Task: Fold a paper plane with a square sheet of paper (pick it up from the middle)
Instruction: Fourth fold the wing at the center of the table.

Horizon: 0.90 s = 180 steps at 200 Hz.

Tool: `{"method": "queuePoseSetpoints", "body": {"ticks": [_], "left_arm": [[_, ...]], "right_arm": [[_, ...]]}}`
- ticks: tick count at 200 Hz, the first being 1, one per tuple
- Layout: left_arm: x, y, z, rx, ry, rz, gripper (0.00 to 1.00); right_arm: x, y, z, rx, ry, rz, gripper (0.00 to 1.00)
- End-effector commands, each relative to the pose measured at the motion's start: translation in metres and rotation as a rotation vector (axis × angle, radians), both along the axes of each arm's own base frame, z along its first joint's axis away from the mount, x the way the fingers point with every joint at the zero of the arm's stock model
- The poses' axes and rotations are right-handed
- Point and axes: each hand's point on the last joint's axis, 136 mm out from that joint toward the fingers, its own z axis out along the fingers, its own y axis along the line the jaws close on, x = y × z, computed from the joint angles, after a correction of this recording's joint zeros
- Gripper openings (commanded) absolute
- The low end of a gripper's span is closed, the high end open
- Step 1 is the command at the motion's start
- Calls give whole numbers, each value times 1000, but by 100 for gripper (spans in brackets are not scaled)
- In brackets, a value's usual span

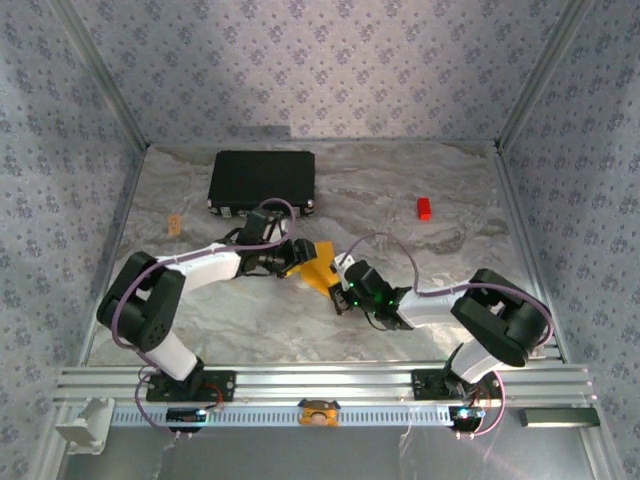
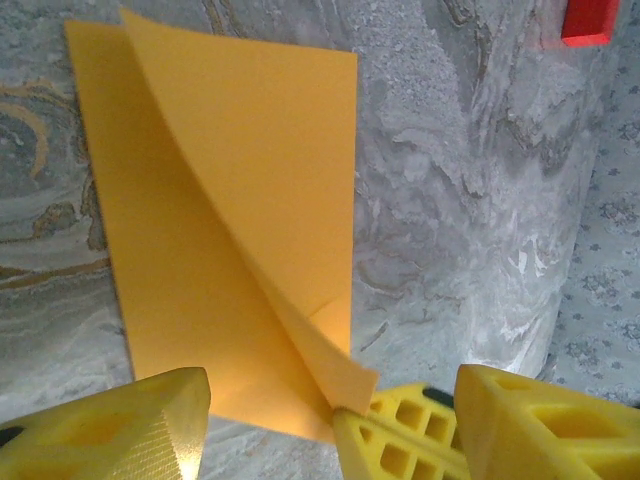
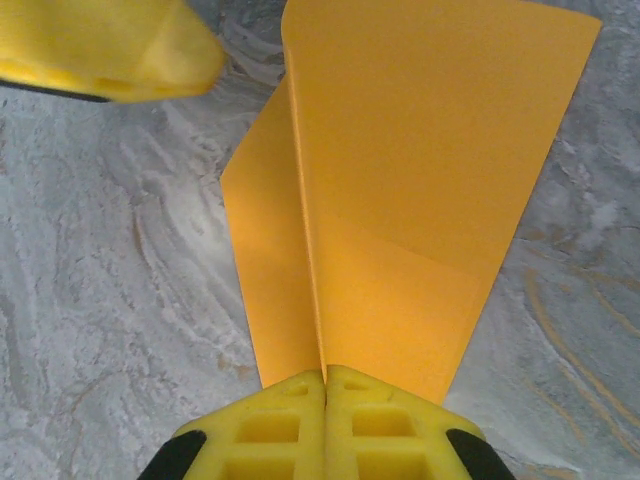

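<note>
Right tool [image 3: 325, 382] tight on paper [image 3: 420, 180], left tool [image 2: 332, 400] agape

The table [image 1: 400, 190] has a grey-white marbled top with patterned walls on its left, far and right sides. A black rectangular case [image 1: 262, 180] lies flat at the far edge, left of centre. A small red block [image 1: 424, 208] sits well apart to its right. A small tan piece [image 1: 175, 224], too small to identify, lies near the left wall. In the middle rests the folded orange sheet of paper [image 1: 318, 268], its upper flap raised off the lower layer.
</note>
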Motion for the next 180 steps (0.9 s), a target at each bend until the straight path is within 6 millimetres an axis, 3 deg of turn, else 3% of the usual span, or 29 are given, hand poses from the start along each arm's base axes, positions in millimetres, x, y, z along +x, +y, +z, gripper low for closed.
{"method": "queuePoseSetpoints", "body": {"ticks": [1, 54, 128, 180], "left_arm": [[7, -1, -3, 0, 21, 16, 65], [9, 2, -14, 36, 61, 39, 60], [-2, 7, -23, 52, 134, 53, 12], [-3, 7, -18, 40, 141, 61, 2]], "right_arm": [[0, 2, 0, -72, -67, 32, 0], [-5, 2, 2, -140, -157, 83, 1], [-8, 1, 1, -256, -238, 118, 8], [-8, -2, 4, -347, -317, 121, 19]]}}
